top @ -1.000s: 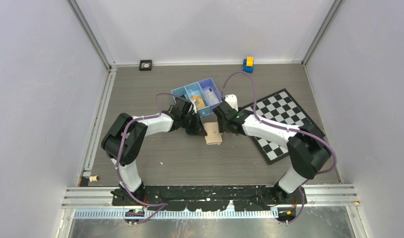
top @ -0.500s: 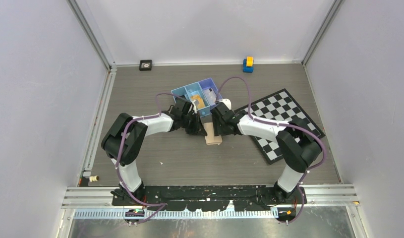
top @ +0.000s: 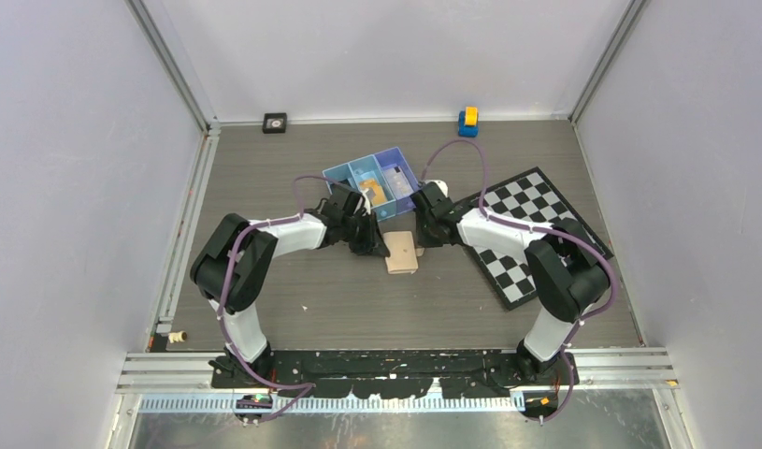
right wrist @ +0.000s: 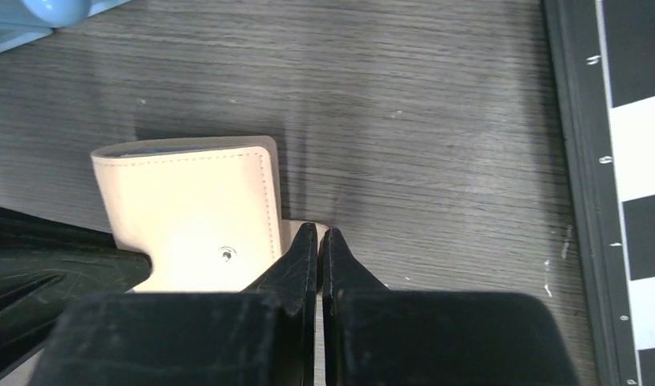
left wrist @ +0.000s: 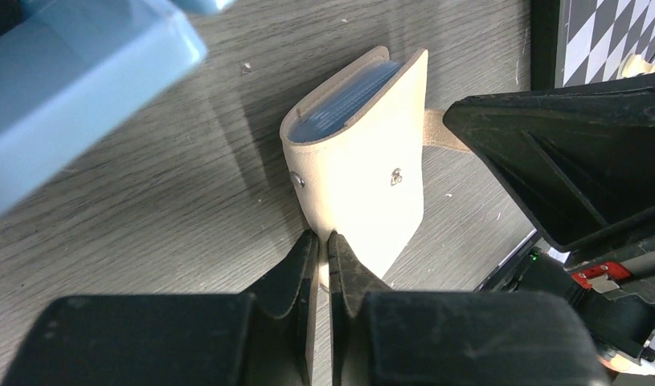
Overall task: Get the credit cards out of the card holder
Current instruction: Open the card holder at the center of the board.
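1. The left gripper is clamped on the left edge of the tan, leather-like folding card holder. A strip of the cover can be seen between its black fingers.
2. The card holder is found near the middle of the grey wood-grain worktop. It lies just on the near side of the blue plastic three-compartment tray and to the left of the black-and-white chequered board. It is folded shut, and the credit cards show only as a bluish stack of edges inside the fold, with none drawn out.
3. The right gripper is closed tight and appears to be pinched on the small tan snap tab at the holder's right edge.
4. If the tab is pulled while the left hold is shallow, the cover could be slipped out of the left fingers and the whole holder dragged toward the board. If only the tip of the tab is caught, it could be lost before the snap gives. A sharp pull could also cause the cards to be spilled.
5. A second ago the right gripper was held open above the holder, nearer the tray. It has since been closed and brought to the holder's right edge, and more of the holder is now uncovered from above. The left gripper's hold is unchanged.
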Robot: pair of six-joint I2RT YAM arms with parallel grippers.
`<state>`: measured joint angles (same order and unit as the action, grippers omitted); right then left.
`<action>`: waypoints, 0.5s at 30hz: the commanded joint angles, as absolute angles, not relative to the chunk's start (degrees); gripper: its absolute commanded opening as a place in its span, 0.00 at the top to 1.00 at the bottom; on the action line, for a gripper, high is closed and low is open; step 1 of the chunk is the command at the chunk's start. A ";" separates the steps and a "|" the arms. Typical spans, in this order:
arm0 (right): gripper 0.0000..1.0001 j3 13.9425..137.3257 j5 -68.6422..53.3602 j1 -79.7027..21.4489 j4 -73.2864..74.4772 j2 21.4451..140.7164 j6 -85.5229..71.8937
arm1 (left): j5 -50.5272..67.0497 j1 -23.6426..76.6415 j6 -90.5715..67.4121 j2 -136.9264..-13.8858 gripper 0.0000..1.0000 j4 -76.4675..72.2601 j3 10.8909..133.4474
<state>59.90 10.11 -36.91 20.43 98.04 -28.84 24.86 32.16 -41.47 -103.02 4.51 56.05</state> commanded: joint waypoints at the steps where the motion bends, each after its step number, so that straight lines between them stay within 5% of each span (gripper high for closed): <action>1: 1.00 59.22 5.02 -37.18 16.42 95.06 -28.56 | 23.39 31.89 -39.99 -99.33 0.85 6.27 56.05; 5: 0.99 56.02 1.38 -37.23 12.69 90.49 -28.91 | 21.80 32.11 -39.54 -96.81 0.61 6.21 54.93; 15: 1.00 50.29 -7.68 -37.19 3.97 82.44 -29.53 | 18.14 35.35 -35.56 -90.59 0.39 8.95 54.80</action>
<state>51.05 -3.53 -36.93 9.74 85.38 -28.95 19.64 34.04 -38.59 -94.11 7.73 54.94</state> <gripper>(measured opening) 0.036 0.576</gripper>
